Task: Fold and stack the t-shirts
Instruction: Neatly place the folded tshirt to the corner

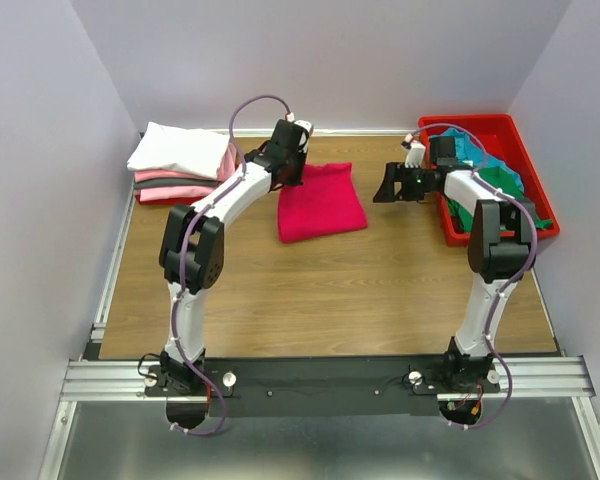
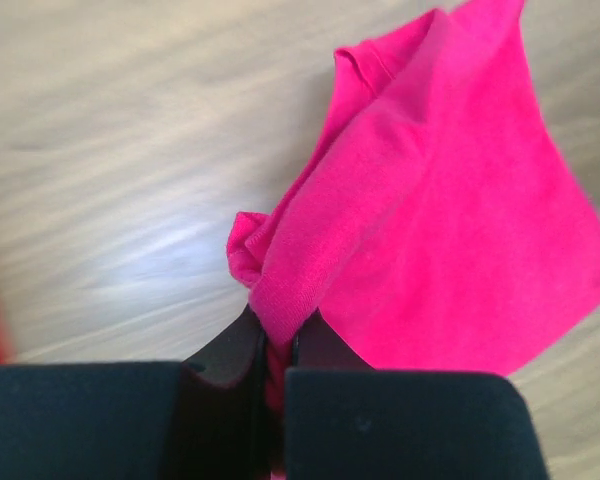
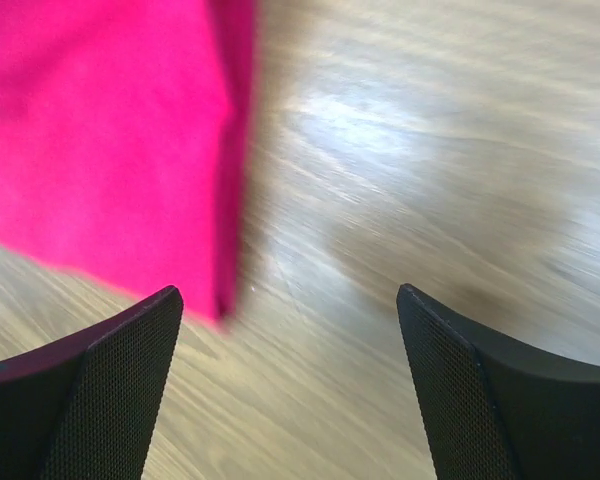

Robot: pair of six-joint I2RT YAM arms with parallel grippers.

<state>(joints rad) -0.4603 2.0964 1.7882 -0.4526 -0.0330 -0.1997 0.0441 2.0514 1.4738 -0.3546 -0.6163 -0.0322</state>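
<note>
since the pink shirt lay folded on the tabletop, the left tool pinched its far-left corner, probably to drag it toward the far-left stack; the right tool gaped empty nearby.

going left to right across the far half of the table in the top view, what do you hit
stack of folded white, grey and pale pink cloth t-shirts → folded crimson-pink cloth t-shirt → black right end effector, open and empty → rectangular red plastic tray
</note>
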